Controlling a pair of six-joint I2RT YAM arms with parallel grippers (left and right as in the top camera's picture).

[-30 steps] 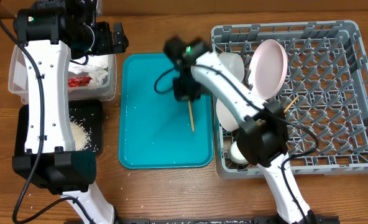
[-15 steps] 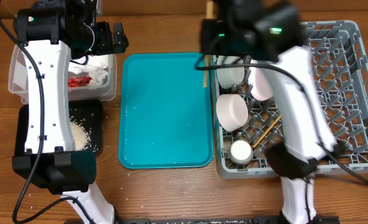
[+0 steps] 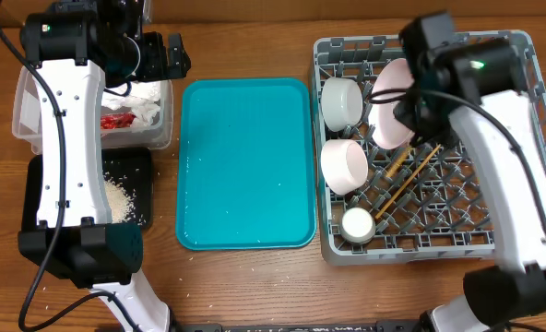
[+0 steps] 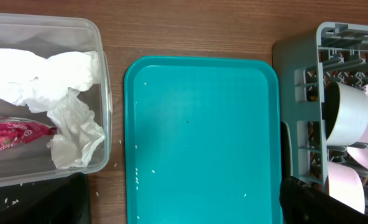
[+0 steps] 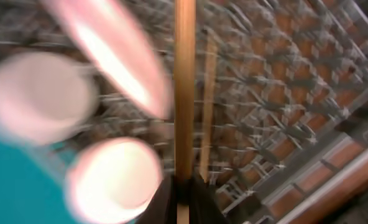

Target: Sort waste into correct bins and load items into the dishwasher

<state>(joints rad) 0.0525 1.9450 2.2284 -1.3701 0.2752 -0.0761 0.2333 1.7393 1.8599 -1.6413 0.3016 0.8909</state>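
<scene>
My right gripper (image 3: 419, 129) (image 5: 184, 183) is shut on a wooden chopstick (image 3: 397, 163) (image 5: 184, 93) and holds it over the grey dish rack (image 3: 522, 184), next to the pink plate (image 3: 397, 92). A second chopstick (image 3: 411, 184) (image 5: 207, 106) lies on the rack floor. Two white bowls (image 3: 342, 100) (image 3: 344, 164) and a small white cup (image 3: 357, 223) stand in the rack's left side. My left gripper (image 3: 158, 55) (image 4: 184, 211) is open and empty, high beside the clear tub (image 3: 24, 111), which holds the napkin (image 4: 66, 93) and the red wrapper (image 4: 16, 135). The black tray (image 3: 135, 166) holds rice (image 3: 116, 198).
The teal serving tray (image 3: 245, 166) lies between the bins and the rack, with a few stray rice grains (image 4: 148, 175) on it. The right wrist view is blurred by motion. Some grains are scattered on the wooden table near the black tray.
My right arm lifted the chopstick off the teal tray and swung it right, over the rack, near the other chopstick. My left arm has not moved.
</scene>
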